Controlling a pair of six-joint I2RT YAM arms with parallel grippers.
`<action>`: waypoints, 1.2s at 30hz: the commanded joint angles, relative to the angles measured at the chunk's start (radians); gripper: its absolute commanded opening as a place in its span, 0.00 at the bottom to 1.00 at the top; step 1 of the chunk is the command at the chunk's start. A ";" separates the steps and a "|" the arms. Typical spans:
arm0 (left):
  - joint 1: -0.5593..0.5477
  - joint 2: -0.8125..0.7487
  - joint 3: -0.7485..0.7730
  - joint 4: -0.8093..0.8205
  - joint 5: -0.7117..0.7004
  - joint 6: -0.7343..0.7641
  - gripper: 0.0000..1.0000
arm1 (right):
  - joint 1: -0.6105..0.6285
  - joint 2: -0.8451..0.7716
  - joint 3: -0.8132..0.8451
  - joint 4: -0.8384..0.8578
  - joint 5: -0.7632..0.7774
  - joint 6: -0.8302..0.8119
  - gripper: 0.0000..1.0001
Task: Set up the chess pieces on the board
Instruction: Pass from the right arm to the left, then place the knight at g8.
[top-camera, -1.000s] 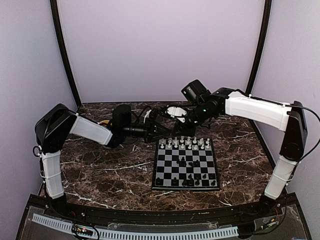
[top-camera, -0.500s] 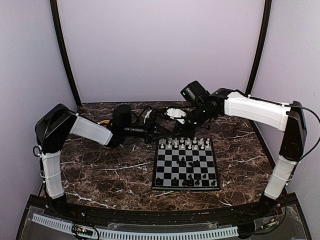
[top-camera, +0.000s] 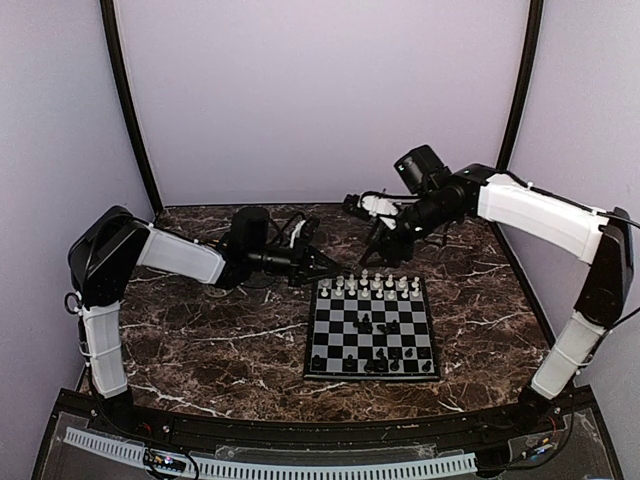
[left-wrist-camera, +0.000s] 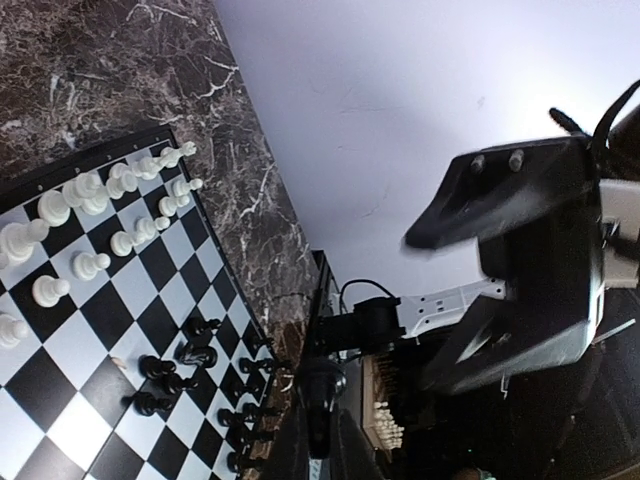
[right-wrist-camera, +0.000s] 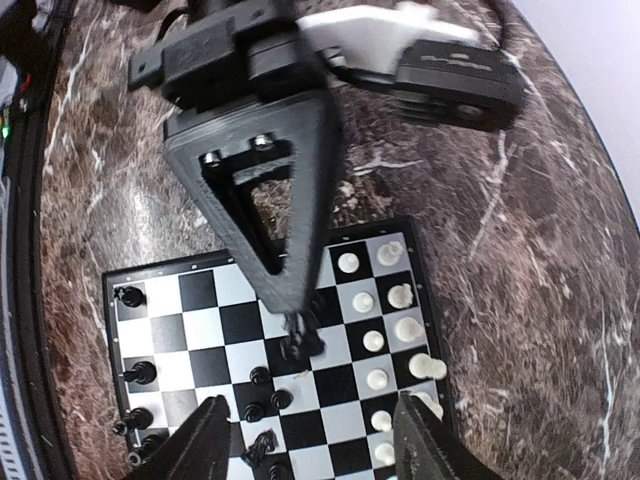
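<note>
Dark marbled tabletop (top-camera: 200, 350), plain lilac walls (top-camera: 320, 90)

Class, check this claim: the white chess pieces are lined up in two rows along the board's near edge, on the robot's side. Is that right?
Not quite. The white pieces are lined up in two rows along the far edge of the board, away from the robot's side. The top external view shows this. The black pieces take the middle and the near edge.

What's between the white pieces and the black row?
In the top view, a few stray black pieces stand in the middle of the board, between the white pieces and the black row.
</note>
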 joint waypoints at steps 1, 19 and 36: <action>0.003 -0.121 0.086 -0.334 -0.080 0.324 0.00 | -0.152 -0.172 -0.051 -0.002 -0.165 -0.019 0.63; -0.306 -0.219 0.424 -1.323 -0.715 1.197 0.01 | -0.586 -0.298 -0.520 0.407 -0.306 0.115 0.98; -0.474 -0.089 0.384 -1.485 -0.807 1.314 0.02 | -0.585 -0.244 -0.502 0.378 -0.327 0.096 0.98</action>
